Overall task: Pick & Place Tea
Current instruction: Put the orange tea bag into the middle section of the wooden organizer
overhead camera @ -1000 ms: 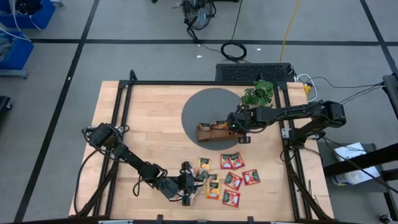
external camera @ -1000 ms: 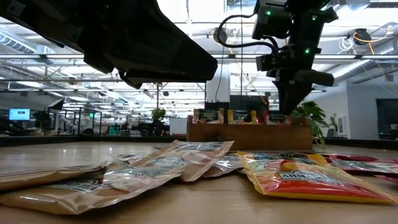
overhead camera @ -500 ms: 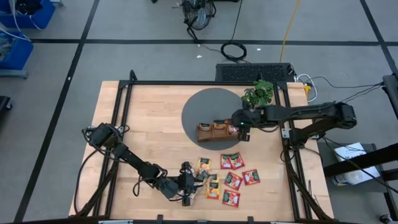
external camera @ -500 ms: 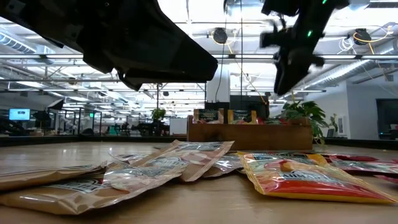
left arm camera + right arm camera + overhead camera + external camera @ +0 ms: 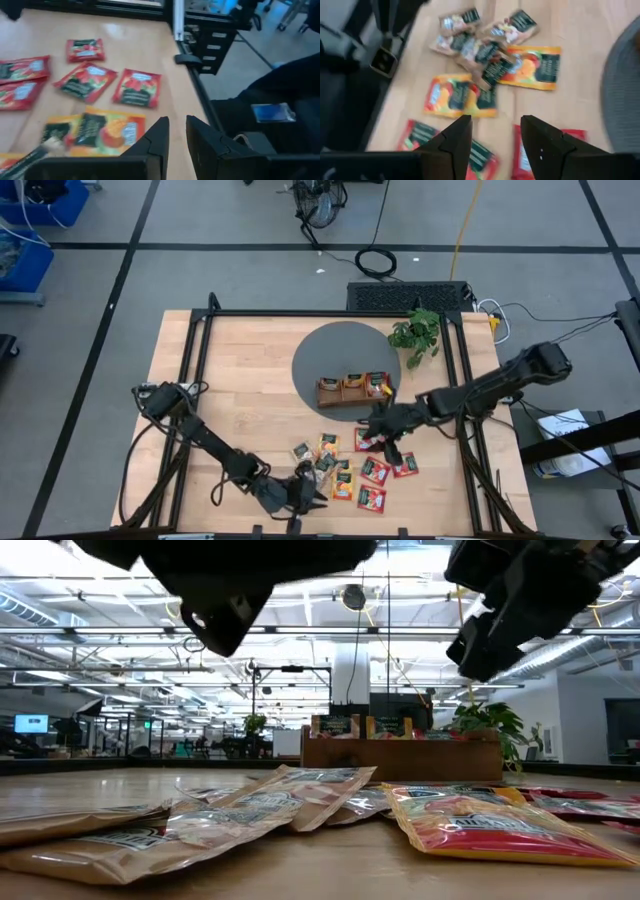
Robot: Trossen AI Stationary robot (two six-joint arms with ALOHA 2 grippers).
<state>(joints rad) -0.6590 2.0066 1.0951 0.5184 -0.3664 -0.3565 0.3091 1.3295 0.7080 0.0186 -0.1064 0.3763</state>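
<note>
**Right arm back over the loose packets**

Since a second ago the right gripper (image 5: 383, 432) has left the brown wooden three-compartment tray (image 5: 352, 393) and swung down over the scattered tea.

Tea: small flat packets, red, orange-yellow and beige-green (image 5: 372, 470), loose on the light wooden table (image 5: 230, 380) near its front edge. A few packets stand in the tray, which sits on the grey round mat (image 5: 330, 350).

Right gripper: fingers parted, nothing between them, above the red packets.

Left gripper (image 5: 300, 498): low by the front edge beside the beige packets, fingers slightly apart, empty.

Step, as judged: reaching for another packet. Next: descend squarely onto one red packet, close, lift clear of neighbours.
</note>
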